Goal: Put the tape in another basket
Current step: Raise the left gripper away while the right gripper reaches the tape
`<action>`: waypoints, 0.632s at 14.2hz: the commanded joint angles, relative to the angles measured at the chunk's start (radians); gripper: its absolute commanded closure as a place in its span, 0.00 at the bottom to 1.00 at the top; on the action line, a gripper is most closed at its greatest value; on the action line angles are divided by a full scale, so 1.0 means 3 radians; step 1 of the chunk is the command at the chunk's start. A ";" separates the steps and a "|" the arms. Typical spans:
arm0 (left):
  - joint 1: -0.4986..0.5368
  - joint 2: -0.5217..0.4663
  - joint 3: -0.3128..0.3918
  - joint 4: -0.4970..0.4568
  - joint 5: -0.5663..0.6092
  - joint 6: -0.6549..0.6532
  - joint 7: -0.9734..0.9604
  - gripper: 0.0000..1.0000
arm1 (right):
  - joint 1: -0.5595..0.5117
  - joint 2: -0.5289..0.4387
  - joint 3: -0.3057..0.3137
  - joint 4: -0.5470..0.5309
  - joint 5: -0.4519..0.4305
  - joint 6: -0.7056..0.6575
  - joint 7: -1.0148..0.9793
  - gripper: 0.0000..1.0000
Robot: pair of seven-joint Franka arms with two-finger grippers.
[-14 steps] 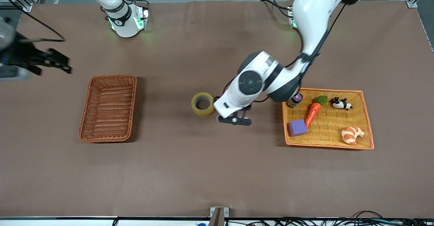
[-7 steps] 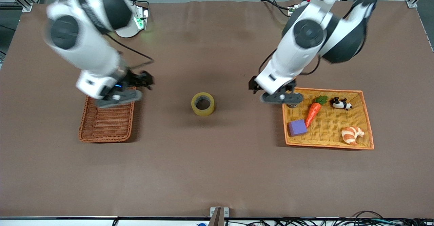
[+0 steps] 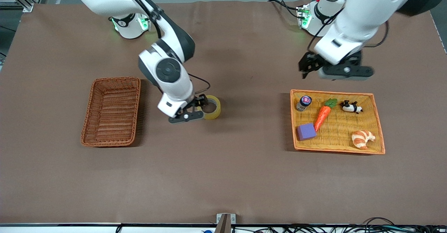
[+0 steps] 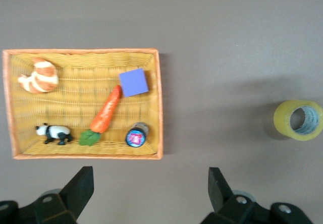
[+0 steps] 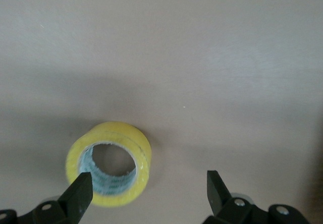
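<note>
Front view: tape [image 3: 210, 107] lying flat near the middle of the worktop [image 3: 223, 177], between the reddish-brown basket [image 3: 111, 111] toward the right arm's end and the orange tray [image 3: 337, 122] toward the left arm's end. Right tool [image 3: 197, 109] hanging low over the tape's edge, fingers spread, gripping nothing. Left tool [image 3: 331, 68] hovering over bare worktop just off the tray's rim, fingers apart, carrying nothing. Tray holding a carrot [image 3: 322, 115], purple block [image 3: 306, 131], croissant [image 3: 362, 138], panda figure [image 3: 351, 107] and small jar [image 3: 303, 102]. Left wrist view: showing spread fingertips [image 4: 81, 189], the tray [image 4: 158, 103] and the tape [image 4: 298, 120] well apart. Right wrist view: showing one fingertip [image 5: 79, 192] overlapping the tape [image 5: 112, 159], the other over bare worktop.
</note>
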 commanded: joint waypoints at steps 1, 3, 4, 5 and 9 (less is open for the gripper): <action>0.0147 -0.0058 0.0001 0.0171 -0.0011 -0.0212 0.0100 0.00 | 0.0069 0.0189 0.0027 -0.0008 -0.0187 0.0137 0.0167 0.00; 0.0168 -0.0052 0.0006 0.0187 -0.0011 -0.0213 0.0136 0.00 | 0.0044 0.0189 0.0022 -0.0283 -0.0273 0.0438 0.0173 0.00; 0.0179 -0.0052 0.0006 0.0187 -0.0011 -0.0213 0.0136 0.00 | 0.0039 0.0184 0.0017 -0.0396 -0.0319 0.0587 0.0218 0.00; 0.0234 -0.0047 0.0001 0.0187 -0.0011 -0.0213 0.0141 0.00 | 0.0044 0.0184 0.0017 -0.0468 -0.0396 0.0720 0.0345 0.00; 0.0453 -0.0063 -0.0034 0.0182 -0.0113 -0.0218 0.0304 0.00 | 0.0064 0.0194 0.0022 -0.0627 -0.0642 0.0910 0.0587 0.00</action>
